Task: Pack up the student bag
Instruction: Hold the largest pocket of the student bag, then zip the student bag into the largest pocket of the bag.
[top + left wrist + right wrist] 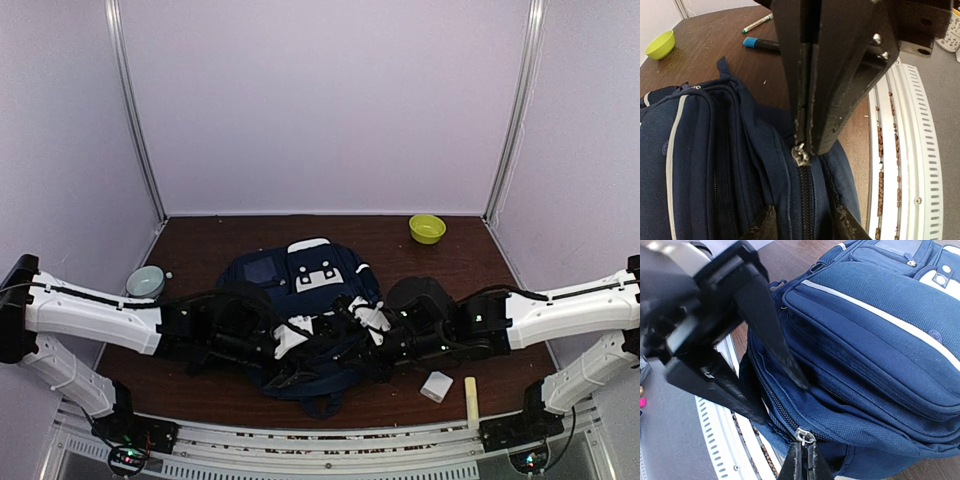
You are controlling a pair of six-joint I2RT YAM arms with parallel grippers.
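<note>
Item: student bag (262, 272), lying flat at the middle of the table (200, 240), its lower end at the near edge. Hazards, judged: the right tool (807, 147) is pressed together on the small metal zipper pull (800, 156) by its tips only, so a sideways tug could let the pull slip free. If the bag is not braced, the soft body may drag toward the near edge instead of the slider running. Loose fabric beside the track could jam it. The left tool (784, 401), just beside, has its jaws apart astride a ridge of the bag, one tip tucked in a seam. Whether it bears on the cloth cannot be told, and the two tools could collide. Appearance: navy woven fabric, white stripe, white dotted patch, several zipped pockets. Unpacked: white box (437, 386) and pale stick (470, 398) toward the near right corner.
</note>
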